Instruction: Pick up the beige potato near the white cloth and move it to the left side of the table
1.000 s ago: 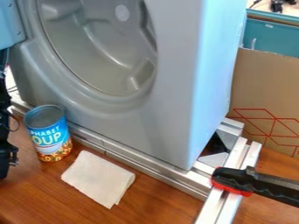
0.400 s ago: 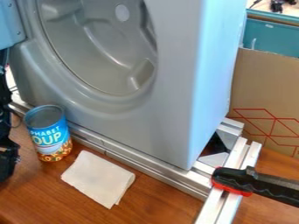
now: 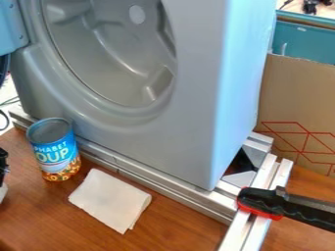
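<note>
At the left edge, a small black part of the gripper (image 3: 3, 164) shows over the table, left of the soup can, with a pale patch just below it. The blue soup can (image 3: 56, 149) stands upright on the wooden table, close to the metal rail, and the gripper does not touch it. A folded white cloth (image 3: 110, 200) lies flat to the right of the can.
A grey toy washing machine (image 3: 186, 122) with an open round drum stands behind metal rails (image 3: 160, 184). A black and red clamp (image 3: 262, 202) grips the rail at the right. Behind stands a cardboard panel (image 3: 298, 98); brown wooden table (image 3: 177, 230) lies in front.
The black arm and gripper have moved up and left, mostly out past the left edge, uncovering cables and table there. The can and cloth have stayed put.
</note>
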You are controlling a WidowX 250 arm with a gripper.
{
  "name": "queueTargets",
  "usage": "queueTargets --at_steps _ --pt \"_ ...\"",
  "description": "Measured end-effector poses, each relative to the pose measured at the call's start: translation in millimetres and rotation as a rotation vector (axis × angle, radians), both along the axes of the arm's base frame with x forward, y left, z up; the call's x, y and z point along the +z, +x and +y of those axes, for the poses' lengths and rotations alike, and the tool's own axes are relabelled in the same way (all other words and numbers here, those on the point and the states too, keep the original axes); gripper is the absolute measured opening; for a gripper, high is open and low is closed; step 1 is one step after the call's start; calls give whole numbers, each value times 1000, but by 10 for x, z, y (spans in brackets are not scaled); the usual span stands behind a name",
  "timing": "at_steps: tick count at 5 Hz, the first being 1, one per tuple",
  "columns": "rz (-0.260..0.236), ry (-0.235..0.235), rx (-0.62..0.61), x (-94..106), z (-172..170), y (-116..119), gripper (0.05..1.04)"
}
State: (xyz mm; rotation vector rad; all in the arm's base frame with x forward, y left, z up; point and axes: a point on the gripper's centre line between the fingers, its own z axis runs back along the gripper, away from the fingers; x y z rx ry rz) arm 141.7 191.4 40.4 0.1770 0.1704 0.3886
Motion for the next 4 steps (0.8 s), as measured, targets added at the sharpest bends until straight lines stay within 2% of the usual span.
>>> queueTargets --at_steps 1,2,3,4 --pt "-9 -3 -123 105 -388 -69 1003" --pt "-13 -8 -280 126 -826 -90 1003" --pt "-49 -32 -418 59 -1208 34 1003" --pt "-81 -90 -464 35 -1286 231 1003"
